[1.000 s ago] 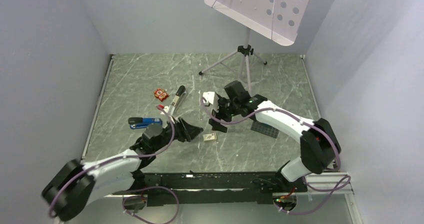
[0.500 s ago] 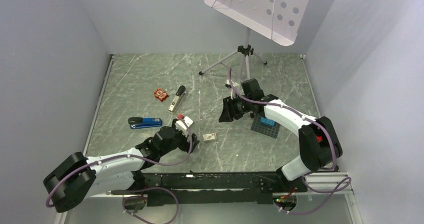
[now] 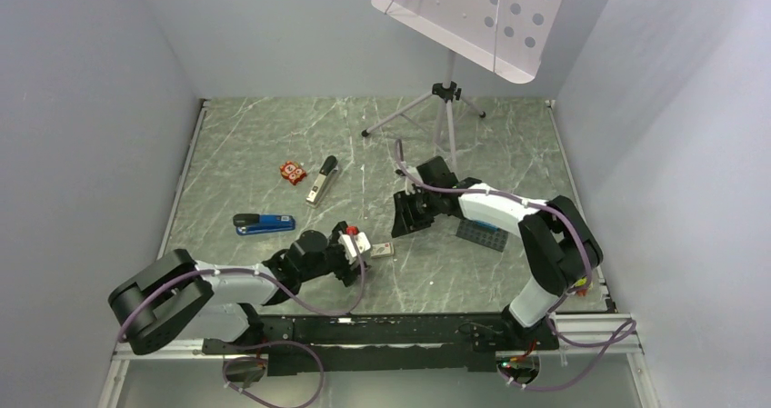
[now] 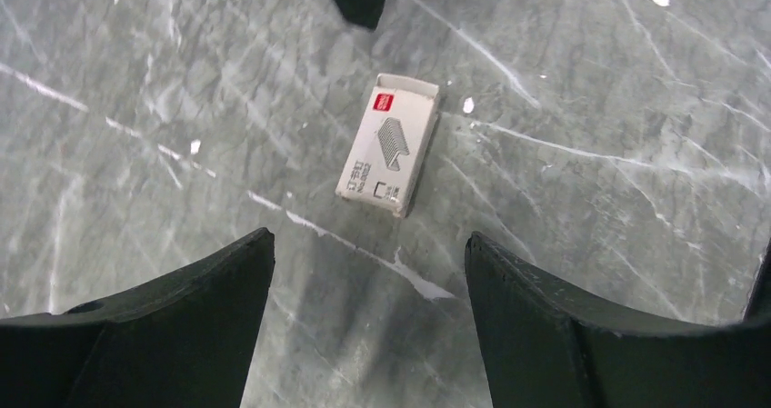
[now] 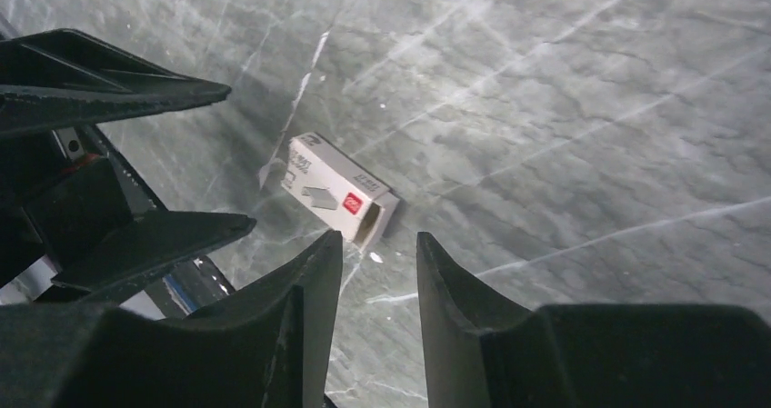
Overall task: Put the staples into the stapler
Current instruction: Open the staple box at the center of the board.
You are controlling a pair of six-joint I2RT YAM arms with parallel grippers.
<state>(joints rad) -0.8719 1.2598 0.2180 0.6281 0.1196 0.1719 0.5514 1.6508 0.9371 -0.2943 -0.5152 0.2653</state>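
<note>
Left gripper (image 4: 368, 235) gapes wide and empty. The staple box (image 4: 389, 144) lies at its twelve o'clock with bare marble table (image 4: 591, 81) on every side. Right gripper (image 5: 379, 240) is narrowly parted with nothing between its jaws, and the box's open end is just past its tips. The staples themselves are too small to make out. The blue stapler (image 3: 264, 223) sits well apart, at the box's nine o'clock.

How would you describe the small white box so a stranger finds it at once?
On the grey marble table, look just ahead of the left gripper. There lies a flat white box; it alone bears a red logo and a grey staple drawing.
</note>
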